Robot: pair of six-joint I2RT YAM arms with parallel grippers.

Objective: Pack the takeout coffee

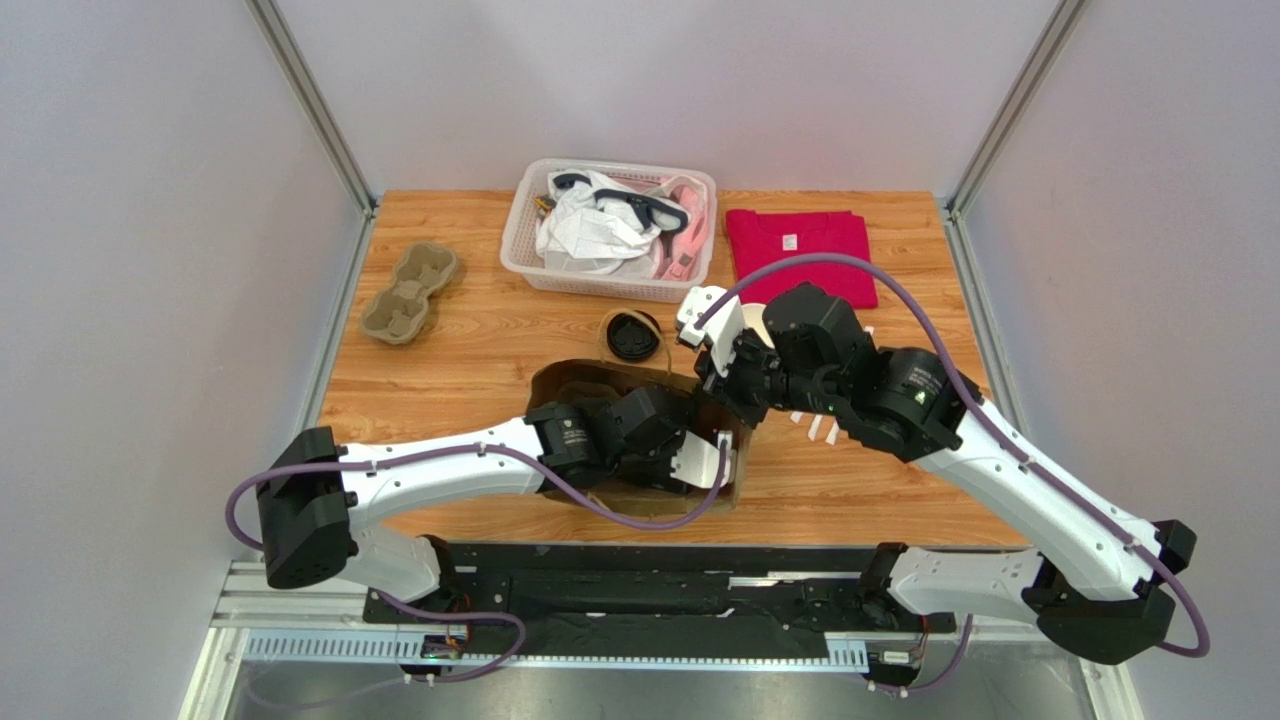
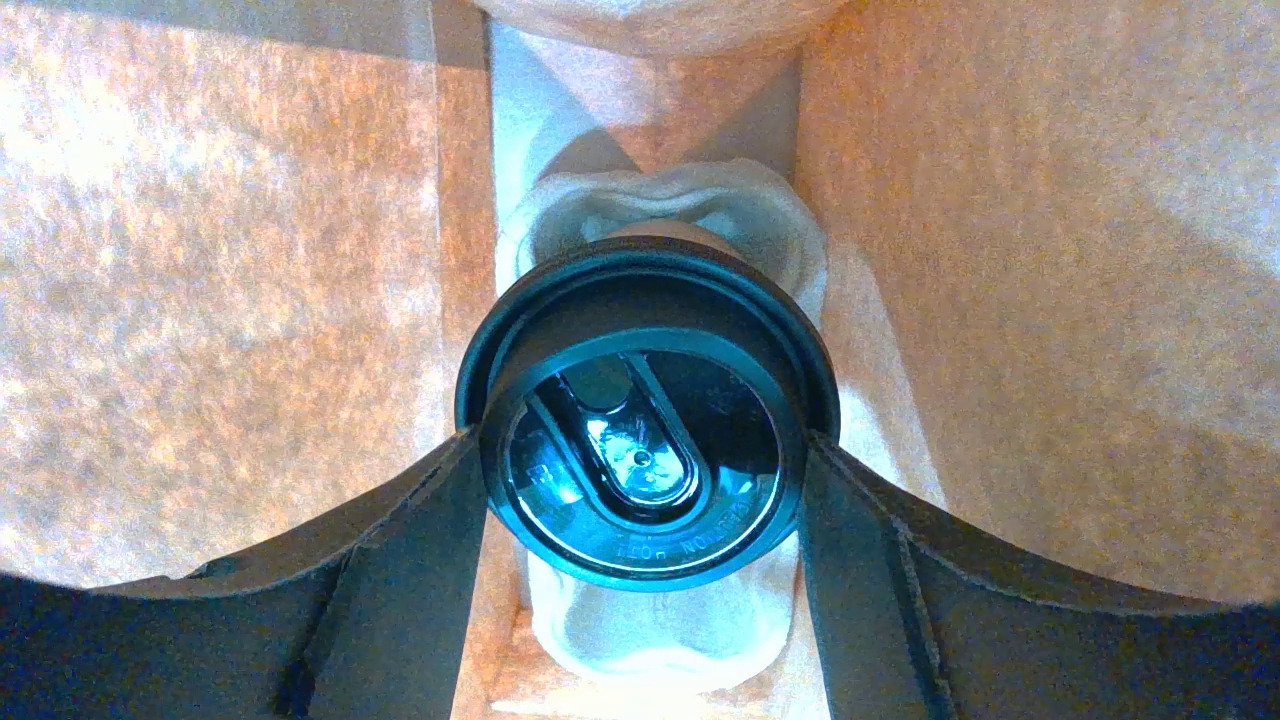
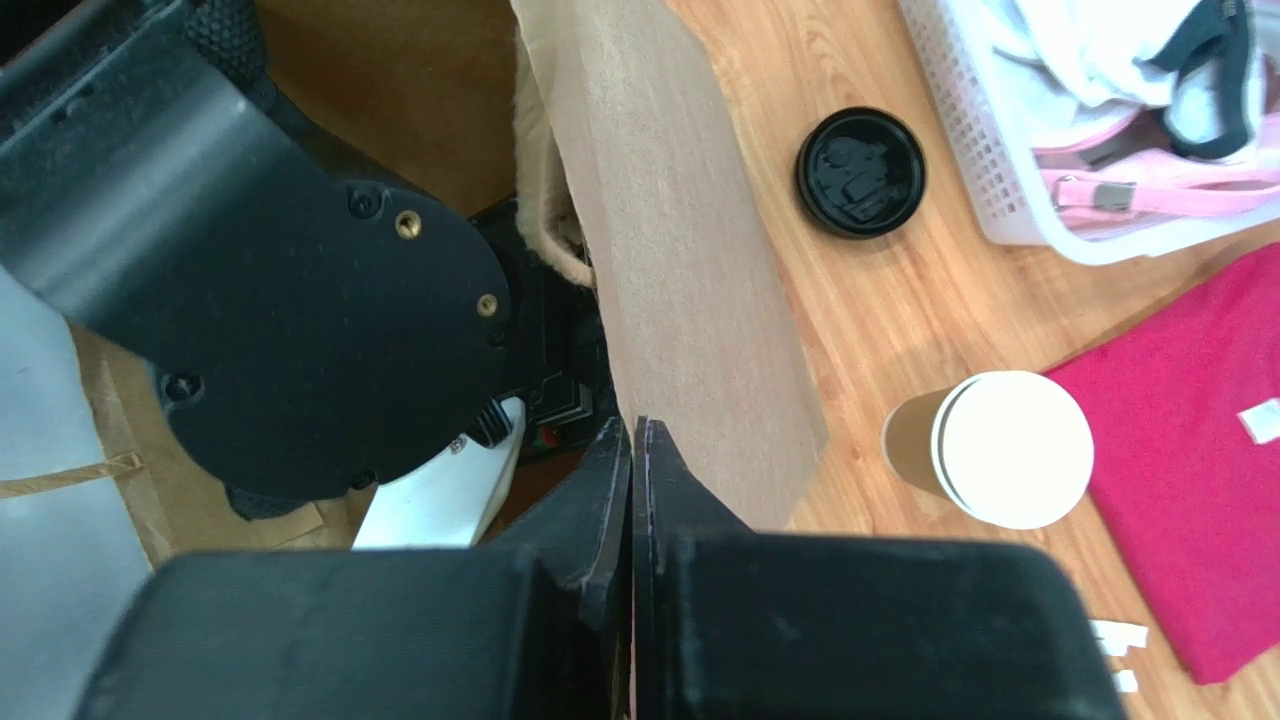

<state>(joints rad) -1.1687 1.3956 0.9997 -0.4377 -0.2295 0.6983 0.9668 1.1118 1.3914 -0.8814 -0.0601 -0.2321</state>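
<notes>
Coffee (image 2: 646,420) clamped by left claw (image 2: 643,468) inside bag (image 2: 226,300); hidden overhead.

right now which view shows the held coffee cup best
Left wrist: the coffee cup fills the centre, clamped in the left gripper inside the paper bag. Top external hides it behind the left arm and bag; right wrist doesn't show it.

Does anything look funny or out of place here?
Yes. A black lid lies by itself on the table, near the white basket. An open cup by the red cloth has no lid on. The coffee cup in the left hand, inside the bag, has its lid.
</notes>
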